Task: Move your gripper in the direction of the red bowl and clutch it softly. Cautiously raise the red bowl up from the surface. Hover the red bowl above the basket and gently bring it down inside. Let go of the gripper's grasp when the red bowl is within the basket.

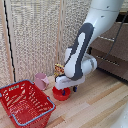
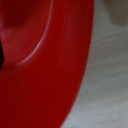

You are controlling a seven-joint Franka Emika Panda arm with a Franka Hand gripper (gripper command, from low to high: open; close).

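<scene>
The red bowl (image 1: 61, 94) sits on the wooden surface, to the exterior view's right of the basket (image 1: 26, 104), a large red lattice basket with a light rim. My gripper (image 1: 69, 90) is lowered onto the bowl with its dark fingers spread. One finger is over the bowl's inside and the other stands at its outer side. In the wrist view the red bowl (image 2: 45, 65) fills most of the frame, and a dark finger (image 2: 1, 55) shows only at the picture's edge. The bowl rests on the surface.
A pink cup (image 1: 41, 80) stands behind the basket, next to the bowl. A small yellowish object (image 1: 59, 69) sits behind the gripper by the screen wall. Dark furniture (image 1: 112, 50) stands at the exterior view's right.
</scene>
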